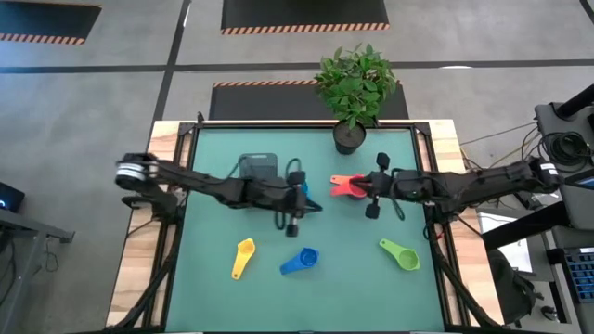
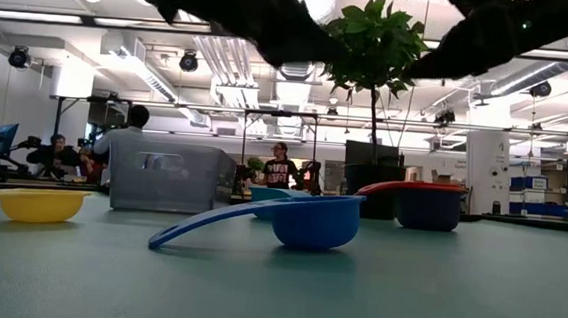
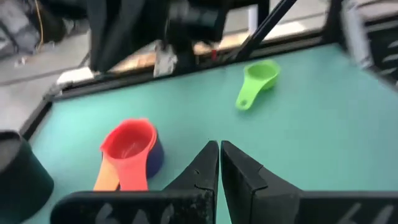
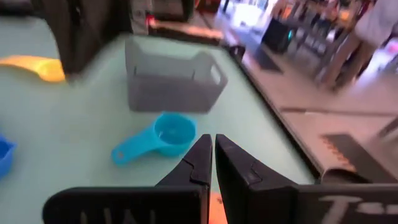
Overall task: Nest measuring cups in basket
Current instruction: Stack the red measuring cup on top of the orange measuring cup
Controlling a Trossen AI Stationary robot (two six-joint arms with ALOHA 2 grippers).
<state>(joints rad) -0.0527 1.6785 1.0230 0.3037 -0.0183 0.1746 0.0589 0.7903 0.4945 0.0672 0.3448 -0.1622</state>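
cups lie spread over the green mat (image 1: 213,297), none of them in the basket (image 1: 258,166) yet. going left to right in the high view: the basket sits at the mat's back left, its long axis running front to back; the left gripper (image 1: 290,225) hangs just right of it, jaws pressed together and holding nothing. below that, near the front edge, lies the yellow cup (image 1: 243,256), bowl toward the back and handle toward the front, slightly tilted. next is the blue cup (image 1: 302,262), bowl to the right, handle trailing left and forward. the cyan cup (image 4: 155,139) lies just beside the basket, mostly hidden under the left arm from above; which way its handle runs on the table i cannot tell. near centre the red cup (image 1: 347,186) sits in a darker cup with an orange handle showing beneath, handles pointing left. the right gripper (image 1: 373,210) hovers beside that stack, jaws also pressed together, empty. far right lies the green cup (image 1: 400,253), bowl front-right, handle back-left.

likely next is a first pick. to do it well, spread the jaws before descending, come across a handle's narrow width rather than along it, and set the largest cup in first, handle along the basket's length.
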